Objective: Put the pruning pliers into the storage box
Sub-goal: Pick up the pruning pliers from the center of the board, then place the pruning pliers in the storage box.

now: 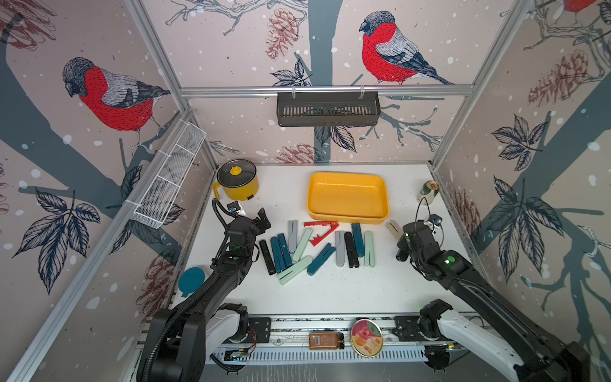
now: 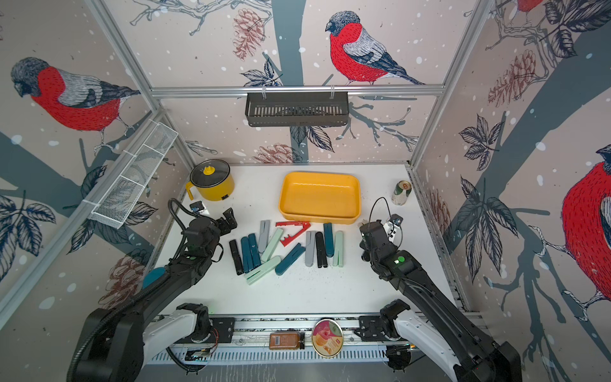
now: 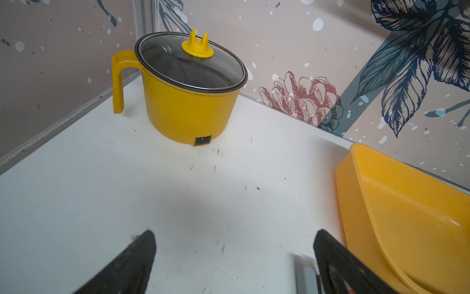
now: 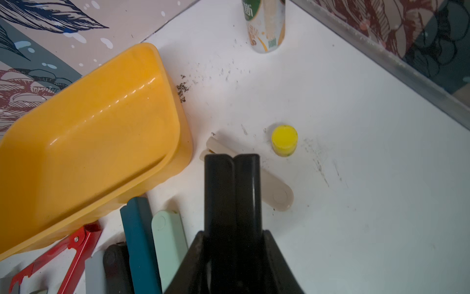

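Our right gripper [image 4: 232, 159] holds black pliers over beige pliers [image 4: 277, 193] by the storage box [image 4: 175, 114] edge; left gripper [image 3: 235, 234] gapes above bare table [image 3: 76, 191].

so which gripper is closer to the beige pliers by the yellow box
Right. The right gripper, shut on black pliers, sits right over the beige pliers; contact is unclear. The left gripper, open, is far off on the other side, near the yellow pot.
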`<action>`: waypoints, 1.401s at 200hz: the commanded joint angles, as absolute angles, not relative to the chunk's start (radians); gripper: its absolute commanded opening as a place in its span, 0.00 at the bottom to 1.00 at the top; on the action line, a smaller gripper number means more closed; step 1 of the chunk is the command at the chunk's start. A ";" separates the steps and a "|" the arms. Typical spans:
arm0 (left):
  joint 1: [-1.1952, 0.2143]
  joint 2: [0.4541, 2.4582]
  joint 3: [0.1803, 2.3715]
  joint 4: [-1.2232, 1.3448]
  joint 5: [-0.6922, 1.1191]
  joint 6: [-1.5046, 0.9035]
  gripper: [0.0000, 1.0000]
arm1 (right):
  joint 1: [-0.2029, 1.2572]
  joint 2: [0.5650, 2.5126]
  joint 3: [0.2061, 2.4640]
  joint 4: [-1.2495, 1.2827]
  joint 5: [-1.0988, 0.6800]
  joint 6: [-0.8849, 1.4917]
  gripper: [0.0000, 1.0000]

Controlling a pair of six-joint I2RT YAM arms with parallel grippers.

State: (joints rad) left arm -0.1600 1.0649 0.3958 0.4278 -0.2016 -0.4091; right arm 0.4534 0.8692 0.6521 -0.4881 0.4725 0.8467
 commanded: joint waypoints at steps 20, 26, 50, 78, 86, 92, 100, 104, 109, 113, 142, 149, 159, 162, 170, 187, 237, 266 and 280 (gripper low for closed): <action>-0.159 1.077 0.410 0.443 -0.098 -0.366 0.97 | 0.367 1.054 0.783 -0.253 0.332 0.544 0.13; -0.159 1.081 0.412 0.446 -0.085 -0.365 0.97 | 0.363 1.091 0.810 -0.243 0.323 0.522 0.13; -0.161 1.096 0.420 0.448 -0.055 -0.359 0.97 | 0.349 1.227 0.916 -0.220 0.307 0.463 0.12; -0.166 1.110 0.426 0.445 -0.046 -0.356 0.97 | 0.341 1.376 1.014 -0.175 0.264 0.408 0.12; -0.167 1.112 0.427 0.443 -0.048 -0.355 0.97 | 0.340 1.415 1.039 -0.166 0.254 0.390 0.12; -0.167 1.112 0.428 0.443 -0.049 -0.354 0.97 | 0.340 1.446 1.058 -0.164 0.252 0.380 0.12; -0.168 1.114 0.428 0.440 -0.051 -0.354 0.97 | 0.339 1.486 1.089 -0.166 0.250 0.367 0.12; -0.168 1.115 0.429 0.439 -0.052 -0.354 0.97 | 0.339 1.507 1.107 -0.169 0.250 0.363 0.12; -0.169 1.115 0.429 0.439 -0.053 -0.354 0.97 | 0.339 1.532 1.127 -0.173 0.250 0.357 0.12; -0.168 1.116 0.429 0.439 -0.053 -0.353 0.97 | 0.339 1.552 1.143 -0.177 0.250 0.354 0.12; -0.168 1.123 0.430 0.431 -0.063 -0.351 0.97 | 0.343 1.670 1.232 -0.188 0.232 0.348 0.12; -0.169 1.124 0.432 0.428 -0.066 -0.349 0.97 | 0.345 1.691 1.248 -0.191 0.233 0.347 0.12; -0.169 1.127 0.433 0.427 -0.067 -0.348 0.97 | 0.347 1.720 1.266 -0.194 0.238 0.346 0.12; -0.170 1.128 0.432 0.427 -0.069 -0.347 0.97 | 0.348 1.728 1.270 -0.196 0.240 0.346 0.12; -0.170 1.130 0.434 0.426 -0.071 -0.346 0.97 | 0.350 1.746 1.282 -0.203 0.244 0.344 0.12; -0.170 1.138 0.434 0.426 -0.071 -0.342 0.97 | 0.351 1.790 1.311 -0.226 0.258 0.338 0.12; -0.170 1.164 0.446 0.423 -0.080 -0.339 0.97 | 0.342 1.885 1.364 -0.251 0.310 0.326 0.13; -0.170 1.165 0.446 0.421 -0.083 -0.337 0.97 | 0.342 1.951 1.411 -0.279 0.300 0.328 0.14; -0.170 1.163 0.445 0.418 -0.086 -0.338 0.97 | 0.346 1.976 1.420 -0.284 0.295 0.328 0.16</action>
State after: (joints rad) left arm -0.1692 1.1637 0.4381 0.4076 -0.0761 -0.3412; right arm 0.3416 1.9446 1.3983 -0.2638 0.2893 0.3374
